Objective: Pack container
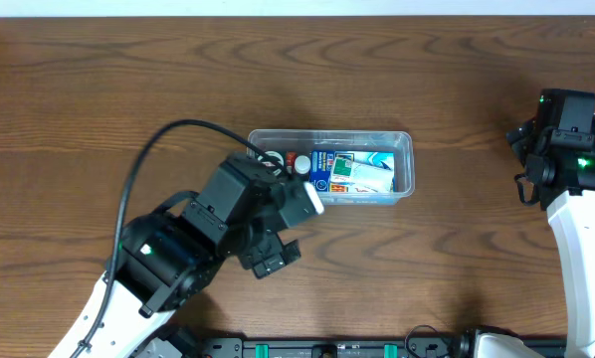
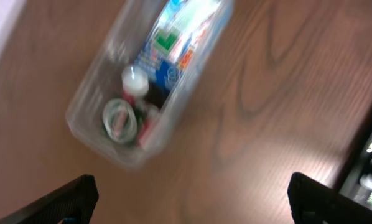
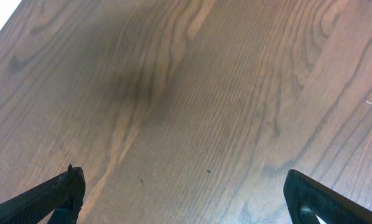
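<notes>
Dark wood bench [image 1: 99, 89]. Clear container [image 1: 405, 141] sat mid-frame in the overhead view, with a blue-white carton [image 1: 352, 171] and small items inside. Left fingers [image 2: 74, 196] were apart, empty, in front of its left end. Right fingers [image 3: 55, 193] were also apart, at far right.

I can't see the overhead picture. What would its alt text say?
A clear plastic tub sits in the middle of a dark wooden table, holding a blue-and-white carton and small round items at its left end. The left robot arm reaches toward the tub's near-left corner, and the right arm is off at the table's right edge.
</notes>
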### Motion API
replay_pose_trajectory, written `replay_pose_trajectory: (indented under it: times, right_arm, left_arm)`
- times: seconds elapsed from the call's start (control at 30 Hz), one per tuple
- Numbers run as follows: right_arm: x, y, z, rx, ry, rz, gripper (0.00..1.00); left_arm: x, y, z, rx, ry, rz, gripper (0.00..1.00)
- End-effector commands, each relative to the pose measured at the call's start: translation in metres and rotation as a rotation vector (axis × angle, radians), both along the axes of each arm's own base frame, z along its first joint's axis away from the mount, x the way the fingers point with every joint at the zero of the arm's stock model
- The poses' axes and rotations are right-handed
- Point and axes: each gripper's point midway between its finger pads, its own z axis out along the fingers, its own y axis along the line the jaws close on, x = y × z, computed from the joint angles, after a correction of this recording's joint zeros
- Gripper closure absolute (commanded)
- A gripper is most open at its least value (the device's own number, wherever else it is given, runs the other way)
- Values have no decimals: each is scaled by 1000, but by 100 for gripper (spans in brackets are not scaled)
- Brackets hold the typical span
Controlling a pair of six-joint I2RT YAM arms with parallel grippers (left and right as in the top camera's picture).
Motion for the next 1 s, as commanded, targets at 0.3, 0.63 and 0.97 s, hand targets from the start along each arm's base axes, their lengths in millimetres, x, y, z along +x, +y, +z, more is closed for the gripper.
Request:
replay_pose_trajectory:
  times: [0.3, 0.63, 0.97]
  right_arm:
    - [-1, -4, 3, -5, -11, -24, 1]
    - [-1, -4, 3, -5, -11, -23, 1]
    - [-1, -4, 3, -5, -11, -23, 1]
  left_arm:
    - [33, 39, 8, -264, 66, 526, 2]
    - [63, 107, -4, -506, -277, 733, 2]
    - [39, 152, -26, -578, -466, 844, 2]
